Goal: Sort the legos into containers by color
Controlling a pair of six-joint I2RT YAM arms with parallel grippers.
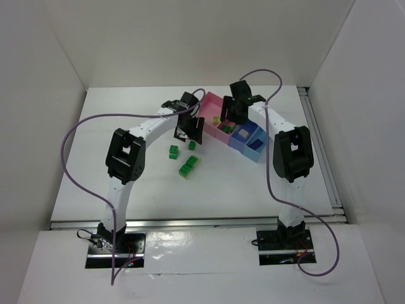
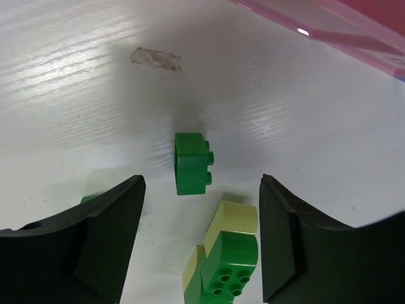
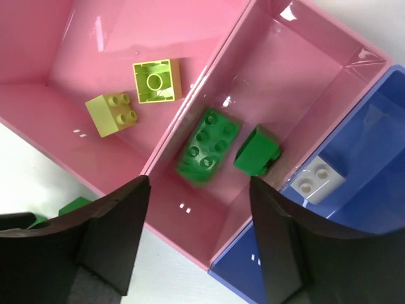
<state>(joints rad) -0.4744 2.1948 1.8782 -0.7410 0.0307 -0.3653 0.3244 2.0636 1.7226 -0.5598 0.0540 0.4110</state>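
My left gripper [image 1: 188, 132] [image 2: 201, 237] is open above the table. A bright green lego [image 2: 192, 163] lies just ahead of its jaws, and a cluster of pale yellow-green and green legos [image 2: 228, 253] lies between them. My right gripper [image 1: 233, 117] [image 3: 199, 237] is open and empty above the smaller pink container [image 3: 304, 69]. A blurred green 2x4 lego [image 3: 207, 145] and a small green lego [image 3: 257, 152] are in that container. The large pink container [image 3: 126, 38] holds two yellow-green legos [image 3: 112, 114] [image 3: 157, 80]. The blue container [image 3: 380, 139] holds a light grey lego [image 3: 318, 178].
Loose green legos [image 1: 173, 151] [image 1: 192, 145] and the cluster [image 1: 188, 166] lie on the white table left of the container row [image 1: 212, 101]. A second blue container [image 1: 256, 147] ends the row. A scrap of tape [image 2: 156, 58] is stuck to the table. White walls enclose the table.
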